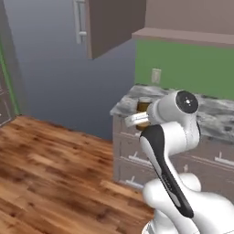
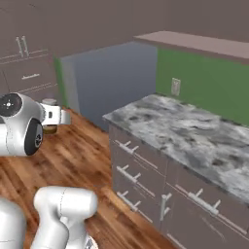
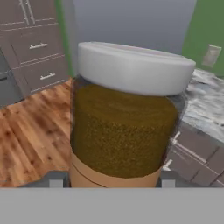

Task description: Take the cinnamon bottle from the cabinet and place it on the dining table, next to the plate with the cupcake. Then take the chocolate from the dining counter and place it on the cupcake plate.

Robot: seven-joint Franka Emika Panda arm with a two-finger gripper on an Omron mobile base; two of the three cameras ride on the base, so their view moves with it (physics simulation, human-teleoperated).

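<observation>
The cinnamon bottle (image 3: 124, 113) sits upright between the jaws of the gripper (image 3: 109, 179), clamped low on its label, carried in the air beside the marble desk (image 2: 194, 136). I'd judge the carrying step underway; next it must travel to the dining table. Wooden floor (image 1: 50, 164) lies open leftward; the desk's corner and the shelf (image 1: 183, 36) overhead crowd the right.

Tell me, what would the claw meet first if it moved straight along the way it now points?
Nothing new: the cinnamon bottle already sits in the claw. Beyond it probably the wooden floor; depth is unclear.
</observation>
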